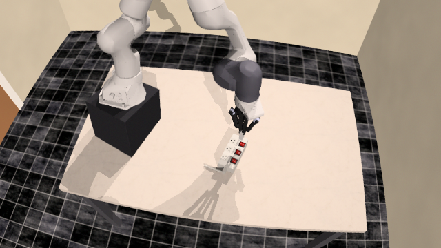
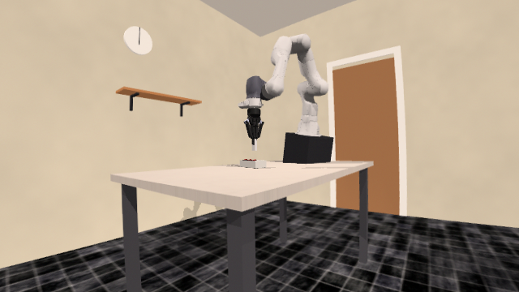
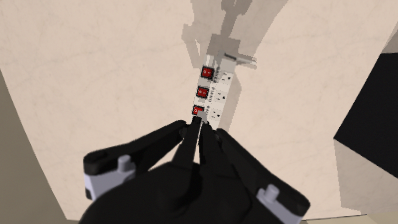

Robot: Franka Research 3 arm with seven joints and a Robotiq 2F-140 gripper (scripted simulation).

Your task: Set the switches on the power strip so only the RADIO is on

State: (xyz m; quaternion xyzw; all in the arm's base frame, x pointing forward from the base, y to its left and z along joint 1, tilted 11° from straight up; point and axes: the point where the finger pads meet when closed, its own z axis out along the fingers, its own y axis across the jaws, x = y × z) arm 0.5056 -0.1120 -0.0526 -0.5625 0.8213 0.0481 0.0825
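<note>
While our claw (image 1: 243, 131) hangs pressed together and empty, we see the power strip (image 1: 232, 151) flat just below it, three red switches (image 3: 203, 92), pale worktop (image 1: 303, 165) beneath.

beige walls (image 2: 61, 170) – brown door (image 2: 365, 134) – tiled floor (image 2: 405, 255)

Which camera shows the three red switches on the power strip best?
The wrist view: the red switches run in a row just beyond the shut claw. The top view shows them smaller. The exterior view shows only a low side-on sliver of the power strip.
</note>
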